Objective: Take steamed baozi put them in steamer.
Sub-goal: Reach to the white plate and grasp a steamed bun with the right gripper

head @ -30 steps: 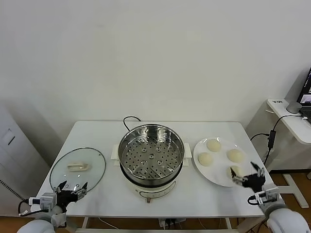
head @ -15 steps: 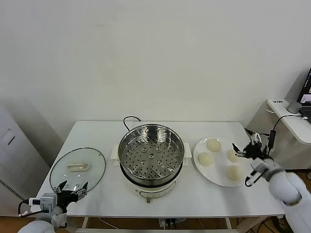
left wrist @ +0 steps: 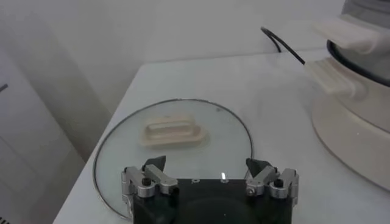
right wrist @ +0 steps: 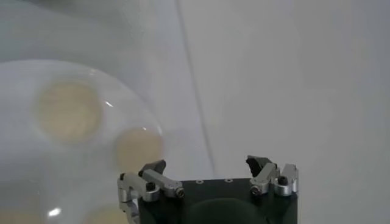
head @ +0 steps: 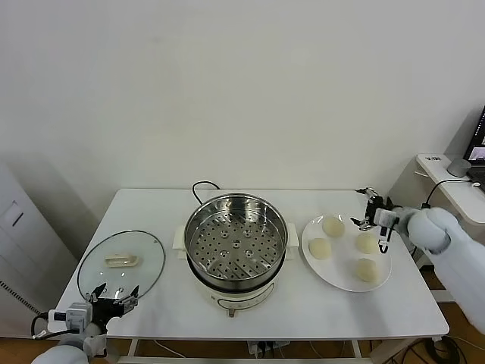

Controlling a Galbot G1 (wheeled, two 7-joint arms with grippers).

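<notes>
In the head view, the right gripper (head: 369, 208) is now hanging over the far right rim of the plate (head: 341, 282), having moved back from the near right edge of the desk (head: 151, 208) and along the plate's right side. Its jaws are standing released, grasping nothing. All four steamed baozi (head: 333, 226) are still lying on the plate, right of the steamer (head: 236, 241), whose perforated tray is sitting bare. So the reach is under way, but no bun is picked yet; the far ones are looking like the likeliest first target.

The left gripper (head: 114, 297) is waiting at the near left edge of the desk, by the glass lid (head: 121, 262), unmoved.

In the left wrist view, the left gripper (left wrist: 210, 176) is holding its jaws released over the near rim of the glass lid (left wrist: 173, 146), with the steamer's white base (left wrist: 350, 122) beside it.

In the right wrist view, the right gripper (right wrist: 207, 175) is showing parted, empty jaws, with the plate (right wrist: 18, 170) and blurred baozi (right wrist: 62, 109) lying off to one side rather than between them, so it is still needing to centre over a bun.
</notes>
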